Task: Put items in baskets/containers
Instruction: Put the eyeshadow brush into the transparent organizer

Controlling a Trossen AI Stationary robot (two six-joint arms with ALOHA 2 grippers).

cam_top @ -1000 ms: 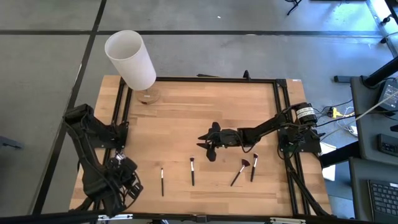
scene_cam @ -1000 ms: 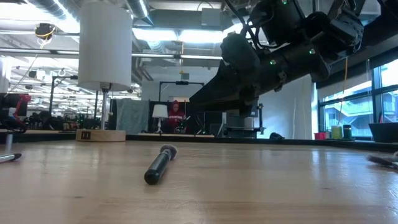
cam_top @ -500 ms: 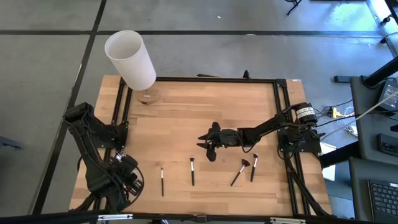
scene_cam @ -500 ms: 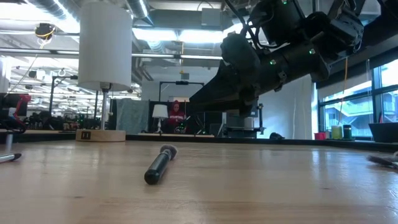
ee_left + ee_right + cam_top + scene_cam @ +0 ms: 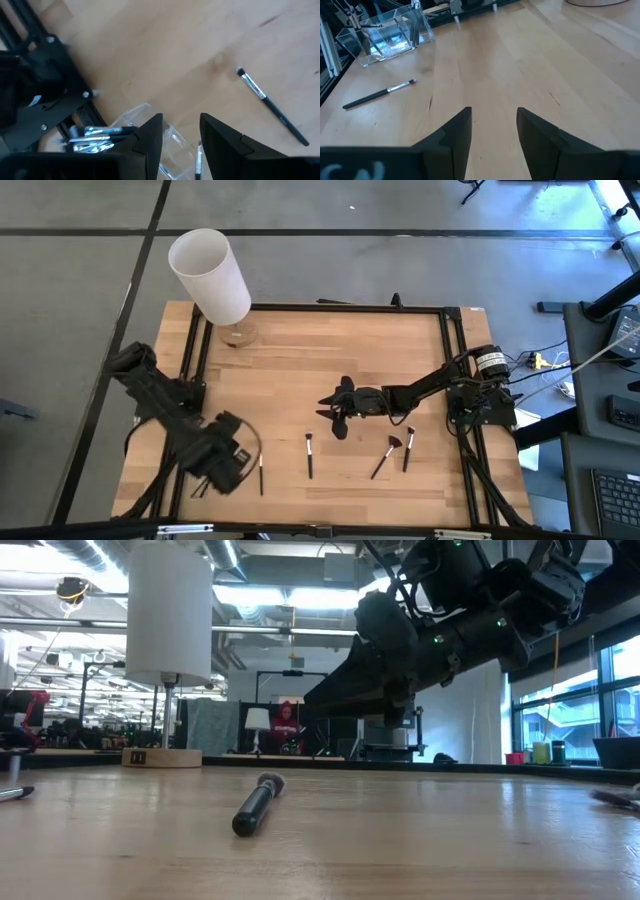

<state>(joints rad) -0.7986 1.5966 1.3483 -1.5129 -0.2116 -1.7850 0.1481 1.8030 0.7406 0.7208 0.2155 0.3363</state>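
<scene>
Several thin makeup brushes lie flat on the wooden table: one point(image 5: 261, 474) beside my left gripper, one point(image 5: 309, 455) near the middle, and two point(image 5: 383, 458) point(image 5: 408, 448) to the right, one of them with a reddish head. The clear container point(image 5: 145, 127) stands at the table's near left corner with several brushes point(image 5: 97, 134) in it; it also shows in the right wrist view point(image 5: 385, 34). My left gripper point(image 5: 181, 135) point(image 5: 222, 470) hangs open over the container's edge, pointing down. My right gripper point(image 5: 492, 125) point(image 5: 335, 412) hovers open above the table's middle.
A tall white cylinder point(image 5: 208, 275) on a round wooden foot point(image 5: 238, 335) stands at the far left corner. A black frame point(image 5: 330, 308) rims the table. Bare wood lies between the container and the loose brushes. In the low view one brush point(image 5: 257, 805) lies under my right arm.
My left gripper has swung from the near left corner toward the table's far edge, closer to the nearest loose brush, turning a little as it went. The right arm has kept still, and the brushes on the table have not moved.
</scene>
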